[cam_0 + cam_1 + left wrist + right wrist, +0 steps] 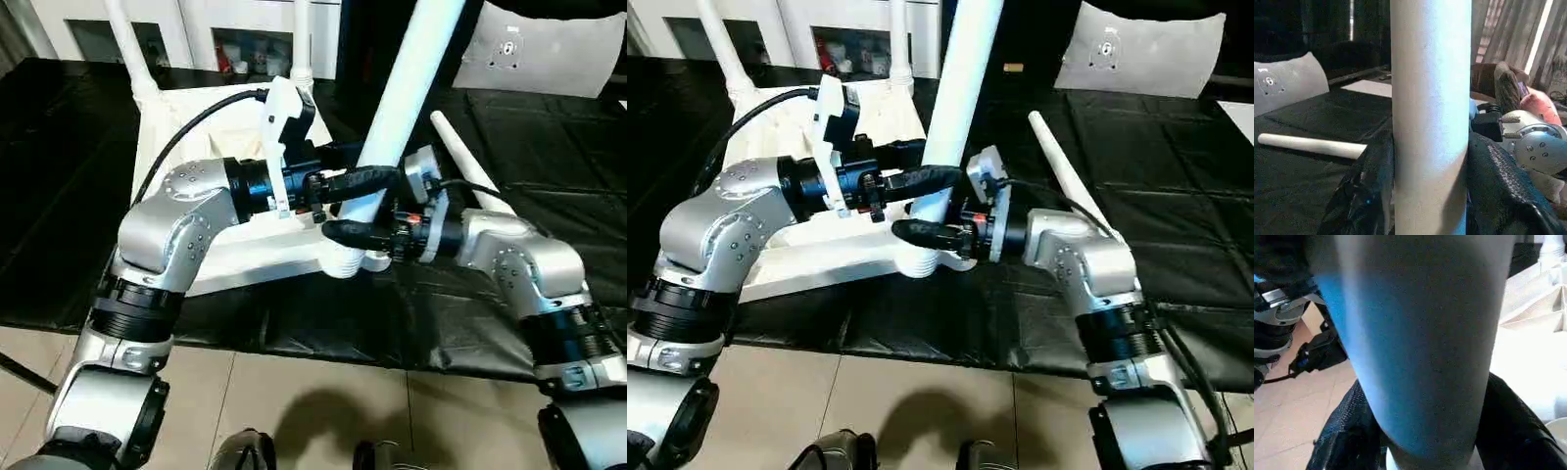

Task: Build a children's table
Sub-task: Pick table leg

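We see the upright leg (402, 108) clamped low on its shaft from two sides. The left gripper (377, 181) reaches in from 9 o'clock, its black fingers (1374, 196) closed around the leg just above the right gripper (348, 235), which comes in from 3 o'clock with its own fingers (1347, 435) wrapped around the shaft just above the foot. The leg's ribbed lower end sits at the near corner socket of the table top (196, 127), at roughly 4 o'clock of the top.

The left wrist view shows us the shaft as a smooth white cylinder pressed between two textured black pads, with the right arm's silver housing just beside it and a loose leg (1310, 145) lying flat on the black sheet at 9 o'clock. The right wrist view shows the same shaft in shadow, tiled floor behind it, and a slice of the top's ribbed underside; the eye views show the tiled floor too.

Materials, as we read them: legs and top are matte white plastic, the legs round and tapered, the top rectangular with raised ribs. The counter (549, 166) carries a creased black sheet. Both forearms are silver metal with black cuffs.

Farther back, the loose leg (465, 162) lies at 2 o'clock of the grip. Two more legs (127, 44) stand up from the top's far corners at 11 and 12 o'clock. A grey curved panel rests at the counter's far edge.
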Controlling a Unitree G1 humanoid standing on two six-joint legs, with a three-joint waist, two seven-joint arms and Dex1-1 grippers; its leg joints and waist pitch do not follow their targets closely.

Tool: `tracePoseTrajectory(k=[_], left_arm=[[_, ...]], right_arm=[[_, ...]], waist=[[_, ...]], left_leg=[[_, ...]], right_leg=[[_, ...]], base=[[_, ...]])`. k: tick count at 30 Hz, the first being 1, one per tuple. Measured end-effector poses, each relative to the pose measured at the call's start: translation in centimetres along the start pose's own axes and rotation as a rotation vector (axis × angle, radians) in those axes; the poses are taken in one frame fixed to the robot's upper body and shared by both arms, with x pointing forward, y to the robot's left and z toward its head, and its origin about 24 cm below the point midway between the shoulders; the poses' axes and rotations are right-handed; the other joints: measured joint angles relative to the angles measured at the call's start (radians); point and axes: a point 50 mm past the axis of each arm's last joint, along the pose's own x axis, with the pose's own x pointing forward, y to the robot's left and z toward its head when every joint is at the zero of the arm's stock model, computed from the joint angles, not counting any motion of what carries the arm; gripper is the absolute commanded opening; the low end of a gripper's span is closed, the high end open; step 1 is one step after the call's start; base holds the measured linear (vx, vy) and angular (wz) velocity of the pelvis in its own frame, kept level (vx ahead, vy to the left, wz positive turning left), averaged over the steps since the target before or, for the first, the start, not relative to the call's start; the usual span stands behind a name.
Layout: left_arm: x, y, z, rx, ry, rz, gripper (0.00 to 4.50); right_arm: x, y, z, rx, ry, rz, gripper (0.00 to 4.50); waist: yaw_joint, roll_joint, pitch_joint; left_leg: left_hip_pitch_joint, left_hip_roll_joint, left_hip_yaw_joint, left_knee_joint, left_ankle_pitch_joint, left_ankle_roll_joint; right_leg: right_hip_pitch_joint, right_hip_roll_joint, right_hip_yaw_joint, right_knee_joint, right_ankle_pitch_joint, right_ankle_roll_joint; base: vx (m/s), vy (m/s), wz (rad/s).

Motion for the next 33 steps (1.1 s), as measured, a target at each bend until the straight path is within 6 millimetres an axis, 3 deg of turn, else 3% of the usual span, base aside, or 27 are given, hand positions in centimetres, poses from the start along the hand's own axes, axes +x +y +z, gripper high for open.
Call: tracePoseTrajectory(k=[1, 3, 18, 22, 24, 30, 33], left_arm=[[0.1, 0.0, 0.0, -0.005, 0.0, -0.002, 1.85], [0.1, -0.1, 0.0, -0.009, -0.002, -0.001, 2.41], [0.5, -0.9, -0.4, -0.116, -0.123, -0.034, 3.53], [0.8, -1.0, 0.2, -0.175, -0.238, -0.046, 3.81], [0.9, -0.9, 0.7, -0.225, -0.342, -0.042, 4.19], [-0.3, 0.2, 3.6, -0.297, -0.626, -0.007, 4.26], [-1.3, 1.2, 3.5, -0.282, -0.615, 0.076, 4.26]], right_arm=[[0.0, 0.0, 0.1, -0.002, 0.0, 0.0, 2.04], [0.0, 0.0, 0.1, -0.003, 0.0, 0.0, 2.04], [0.7, 0.4, 0.2, -0.025, -0.067, -0.023, 2.0], [0.7, 0.4, 0.7, -0.046, -0.098, -0.039, 2.0], [0.8, 0.3, 0.7, -0.036, -0.112, -0.057, 1.99], [0.4, -0.6, 0.1, 0.025, -0.167, -0.168, 1.93], [-0.1, -1.0, 0.4, 0.006, -0.194, -0.239, 1.91]], waist=[[0.0, 0.0, 0.0], [0.001, 0.0, 0.0], [0.0, 0.0, 0.0], [0.002, 0.0, 0.0], [0.001, 0.0, 0.0], [0.0, 0.0, 0.0], [-0.004, 0.0, 0.0]], left_leg=[[0.0, 0.0, 0.0, 0.0, 0.0, 0.0], [0.0, 0.0, 0.0, 0.0, 0.0, 0.0], [0.0, 0.0, 0.0, 0.0, 0.0, 0.0], [0.0, 0.0, 0.0, 0.0, 0.0, 0.0], [0.0, 0.0, 0.0, 0.0, 0.0, 0.0], [0.0, 0.0, 0.0, 0.0, 0.0, 0.0], [0.0, 0.0, 0.0, 0.0, 0.0, 0.0]], right_leg=[[0.0, 0.0, 0.0, 0.0, 0.0, 0.0], [0.0, 0.0, 0.0, 0.0, 0.0, 0.0], [0.0, 0.0, 0.0, 0.0, 0.0, 0.0], [0.001, 0.0, 0.0, 0.0, 0.0, -0.001], [0.001, 0.0, 0.0, -0.001, 0.003, -0.005], [0.001, 0.0, 0.0, 0.0, 0.003, -0.005], [0.0, 0.0, 0.0, -0.001, 0.0, 0.0]], base=[[0.0, 0.0, 0.0], [0.0, 0.0, 0.0], [0.0, 0.0, 0.0], [0.0, 0.0, 0.0], [0.0, 0.0, 0.0], [0.0, 0.0, 0.0], [0.0, 0.0, 0.0]])
